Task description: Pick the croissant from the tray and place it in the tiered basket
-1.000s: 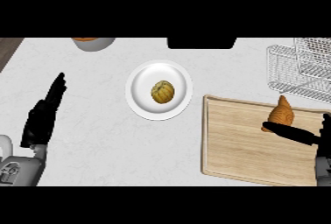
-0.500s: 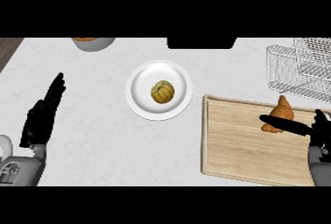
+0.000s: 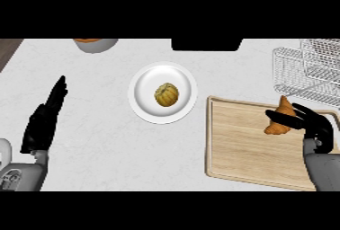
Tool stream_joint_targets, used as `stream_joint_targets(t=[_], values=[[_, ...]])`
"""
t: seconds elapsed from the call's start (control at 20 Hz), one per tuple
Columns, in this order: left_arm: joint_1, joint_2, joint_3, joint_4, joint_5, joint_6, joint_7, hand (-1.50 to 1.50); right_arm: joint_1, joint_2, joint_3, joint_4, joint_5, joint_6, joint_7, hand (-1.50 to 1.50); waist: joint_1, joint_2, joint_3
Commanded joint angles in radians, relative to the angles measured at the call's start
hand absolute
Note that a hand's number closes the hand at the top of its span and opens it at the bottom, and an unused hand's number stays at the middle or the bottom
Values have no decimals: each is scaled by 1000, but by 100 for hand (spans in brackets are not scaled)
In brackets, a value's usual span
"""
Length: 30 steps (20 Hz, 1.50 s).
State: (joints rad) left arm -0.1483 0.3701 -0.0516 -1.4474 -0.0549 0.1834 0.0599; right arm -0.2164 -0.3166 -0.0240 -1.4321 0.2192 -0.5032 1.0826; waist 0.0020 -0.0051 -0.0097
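Step in hand: securing the croissant [image 3: 275, 128] on the tray [image 3: 246, 146], judged from the hand closed on it.
Right hand [image 3: 317, 129]: over the tray's far right corner; its fingers [image 3: 285, 117] curl across the croissant's middle and grip it.
Croissant: on the tray, near its far right edge, one tip pointing towards the tiered basket [image 3: 312, 72]. Whether it has lifted off the wood I cannot tell.
Doing it well: keep the hold on the thick middle, not the tapering tips, so the pastry does not pivot. Lift straight up before moving off, so the lower end clears the tray's raised rim.
Next move: a short carry away and to the right. The wire rim stands above the bench [image 3: 100, 134], so height should come first, then the release over a tier.
Risk: the curved shape could turn between the fingers, or a tip could catch on the wire.
Left hand [image 3: 43, 123]: at the view's left, fingers straight, resting and holding nothing.
Tiered basket: wire tiers at the far right; nothing shows inside the part in view.
Plate [image 3: 143, 105]: white, mid-bench, holding one round yellow-green squash [image 3: 166, 94].
Bowl [image 3: 100, 45]: at the far edge, something orange inside, mostly cut off.
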Motion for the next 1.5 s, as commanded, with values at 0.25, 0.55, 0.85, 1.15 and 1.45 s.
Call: stream_joint_targets(t=[0.25, 0.55, 0.85, 1.15, 1.45], values=[[30, -9, 35, -12, 2, -27, -33, 0, -58, -2, 69, 155, 39, 86, -74, 150, 8, 7, 10], [-18, -52, 21, 41, -61, -11, -28, 0, 10, -1, -10, -81, 41, 29, 25, 150, -9, 4, 9], [-64, -41, 0, 8, -43, -49, 2, 0, -207, -37, 359, 40, 224, 301, -133, 150, 79, 23, 5], [-32, -39, 24, 6, -35, -50, 13, 0, -479, 81, 411, 165, 345, 259, -176, 150, 34, 10, 10], [-33, -24, 53, 23, -38, -47, 8, 0, -624, 16, 361, 34, 515, 225, -69, 150, 3, -1, 9]])
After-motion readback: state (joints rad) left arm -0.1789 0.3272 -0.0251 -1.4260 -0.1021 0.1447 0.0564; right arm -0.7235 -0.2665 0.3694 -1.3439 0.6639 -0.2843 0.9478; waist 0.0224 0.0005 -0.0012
